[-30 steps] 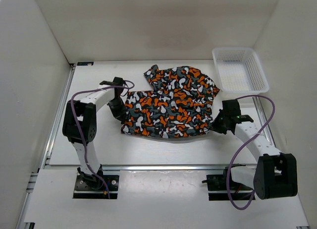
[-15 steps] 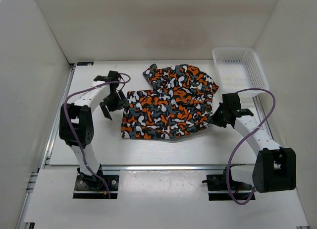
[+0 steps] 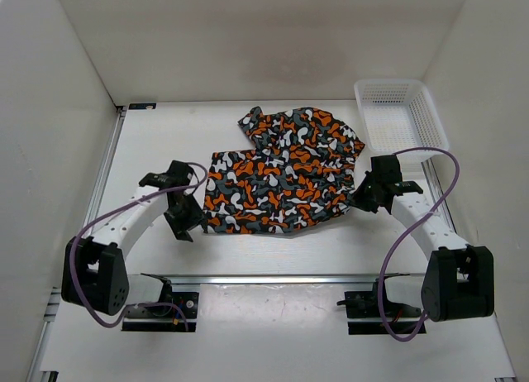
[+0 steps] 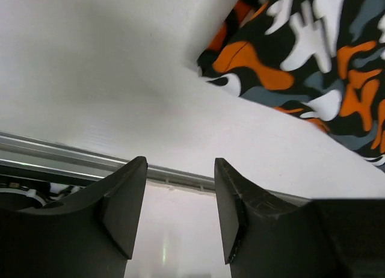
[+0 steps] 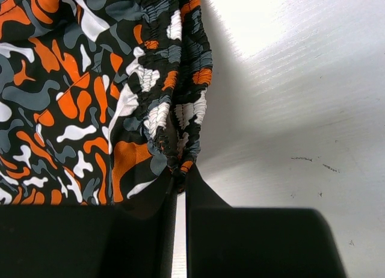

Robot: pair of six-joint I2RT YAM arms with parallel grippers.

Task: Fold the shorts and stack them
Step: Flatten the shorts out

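Shorts lie on the bench, long axis left-right: your right pincer pinches their right edge, your left pincer, spread and empty, hovers off their near-left corner.

Your white table sits boxed in by plain white walls at the back and on both sides. An aluminium rail crosses its near edge, closer to you than the left end effector and right end effector. A second rail runs outboard of the left one. The light is soft and even.
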